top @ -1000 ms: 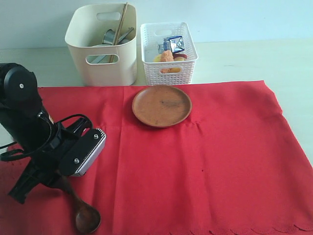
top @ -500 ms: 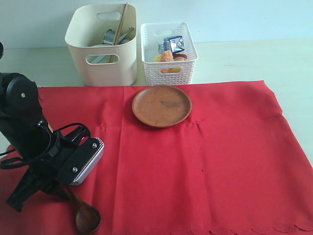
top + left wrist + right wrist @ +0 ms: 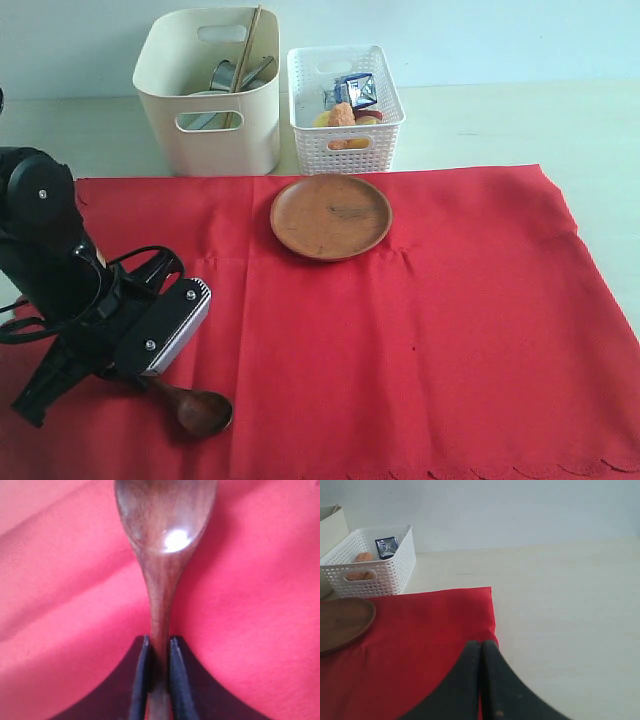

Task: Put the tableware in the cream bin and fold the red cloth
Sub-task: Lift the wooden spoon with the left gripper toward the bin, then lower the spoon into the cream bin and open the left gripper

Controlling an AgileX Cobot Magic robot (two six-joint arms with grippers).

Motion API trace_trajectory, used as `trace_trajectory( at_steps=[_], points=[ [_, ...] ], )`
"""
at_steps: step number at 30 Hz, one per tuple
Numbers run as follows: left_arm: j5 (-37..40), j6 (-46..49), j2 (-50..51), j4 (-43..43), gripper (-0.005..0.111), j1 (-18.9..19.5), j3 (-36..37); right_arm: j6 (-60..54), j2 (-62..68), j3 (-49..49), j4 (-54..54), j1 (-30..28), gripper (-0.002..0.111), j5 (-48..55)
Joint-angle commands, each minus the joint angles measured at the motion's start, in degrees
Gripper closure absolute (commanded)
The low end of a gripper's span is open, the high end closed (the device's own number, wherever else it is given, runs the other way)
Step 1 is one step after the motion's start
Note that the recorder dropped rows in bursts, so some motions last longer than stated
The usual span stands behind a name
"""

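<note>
left gripper (image 3: 159,652): black fingers closed in on the thin handle of the dark wooden spoon (image 3: 162,555); pinching it from both sides
spoon: low at the near left part of the cloth; bowl end points away from the gripper, toward the right in the exterior view; whether it touches the fabric cannot be told
right gripper (image 3: 481,652): fingers pressed together, nothing between them; hangs over the cloth's right edge, next to bare counter; outside the exterior view
cloth: large bright red rectangular cloth (image 3: 450,330) spread flat on the pale counter (image 3: 500,120); scalloped hem along the near edge; unfolded
plate: round brown plate (image 3: 331,216) on the cloth near its far edge, just in front of the basket; well apart from the spoon
bin: tall cream plastic bin (image 3: 215,130) on bare counter just beyond the cloth's far edge; holds a steel cup (image 3: 224,75) and a pair of wooden chopsticks (image 3: 248,50) leaning up past the rim; rest of the contents too hidden to tell
basket: small white lattice basket (image 3: 345,130) just beside the bin on its right; holds a blue-and-white carton (image 3: 357,90) and orange food items (image 3: 341,115)
</note>
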Motion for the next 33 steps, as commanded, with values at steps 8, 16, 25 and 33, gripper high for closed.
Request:
trace_trajectory(
  at_steps=[8,16,25,33],
  points=[
    [2.55,-14.52,-10.9,-1.34,0.107,-0.01,0.2,-0.09,-0.36,0.25,-0.28,-0.14,0.108,-0.48],
    [-0.7,-39.52,-17.62,-1.34,0.107,-0.01,0.2,-0.09,-0.36,0.25,-0.39,-0.14,0.108,-0.48],
    [-4.5,-61.42,-22.34,-1.34,0.107,-0.01,0.2,-0.09,-0.36,0.25,-0.39,-0.14,0.108,-0.48],
    [-9.44,-72.35,-22.8,-1.34,0.107,0.11,-3.55,-0.09,-0.36,0.25,-0.29,-0.14,0.108,-0.48]
  ],
)
